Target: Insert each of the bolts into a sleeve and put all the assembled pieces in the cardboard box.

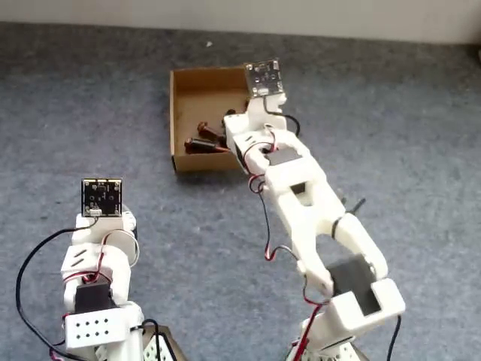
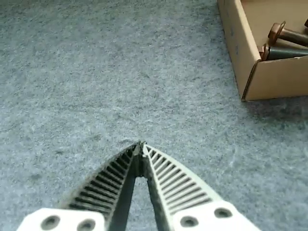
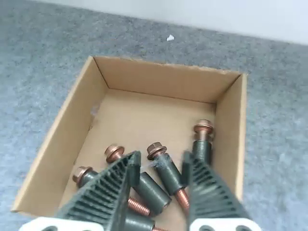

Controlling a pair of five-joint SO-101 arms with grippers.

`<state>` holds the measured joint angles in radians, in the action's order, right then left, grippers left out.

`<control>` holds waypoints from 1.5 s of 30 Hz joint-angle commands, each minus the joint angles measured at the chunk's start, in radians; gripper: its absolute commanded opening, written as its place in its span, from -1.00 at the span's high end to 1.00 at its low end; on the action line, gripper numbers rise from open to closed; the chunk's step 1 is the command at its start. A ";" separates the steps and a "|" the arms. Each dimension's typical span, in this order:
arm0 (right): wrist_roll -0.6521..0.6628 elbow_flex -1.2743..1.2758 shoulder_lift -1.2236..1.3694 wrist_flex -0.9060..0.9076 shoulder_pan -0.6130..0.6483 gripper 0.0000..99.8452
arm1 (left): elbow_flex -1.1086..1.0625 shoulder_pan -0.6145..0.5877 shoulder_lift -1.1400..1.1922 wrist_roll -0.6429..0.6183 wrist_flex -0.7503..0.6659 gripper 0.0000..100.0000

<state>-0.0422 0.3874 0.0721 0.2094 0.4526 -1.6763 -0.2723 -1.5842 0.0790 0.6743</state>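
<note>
The cardboard box (image 1: 180,90) stands on the grey carpet at the back middle. Several assembled pieces lie inside it, copper-headed bolts in dark sleeves, such as one (image 3: 166,174) in the middle and another (image 3: 203,139) by the side wall. My right gripper (image 3: 161,159) hangs open over the box's near part, nothing between its fingers. The right arm (image 1: 301,195) stretches from the front right to the box. My left gripper (image 2: 140,145) is shut and empty, low over bare carpet. The left arm (image 1: 101,248) sits folded at the front left, well short of the box (image 2: 255,72).
Grey carpet (image 1: 391,113) lies all around the box. A small white scrap (image 3: 170,37) lies on the carpet beyond the box's far wall. A pale wall strip (image 1: 301,11) runs along the back.
</note>
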 commanded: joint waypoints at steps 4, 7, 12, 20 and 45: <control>0.014 0.170 -0.314 0.108 -0.016 0.99 | -0.028 -0.012 -0.004 0.006 -0.018 0.97; 0.014 0.309 -0.450 0.108 -0.015 0.98 | -0.028 -0.012 -0.004 0.006 -0.018 0.97; 0.014 0.541 -0.697 0.108 -0.016 0.98 | -0.028 -0.012 -0.002 0.006 -0.018 0.97; 0.014 0.885 -1.067 0.108 -0.031 0.98 | -0.028 -0.012 -0.002 0.006 -0.018 0.97; 0.064 1.443 -1.877 0.615 -0.268 0.98 | -0.028 -0.002 -0.005 0.005 -0.018 0.97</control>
<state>0.0115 1.6763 -1.7476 0.6314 0.2010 -1.6763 -0.2723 -1.5842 0.0790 0.6743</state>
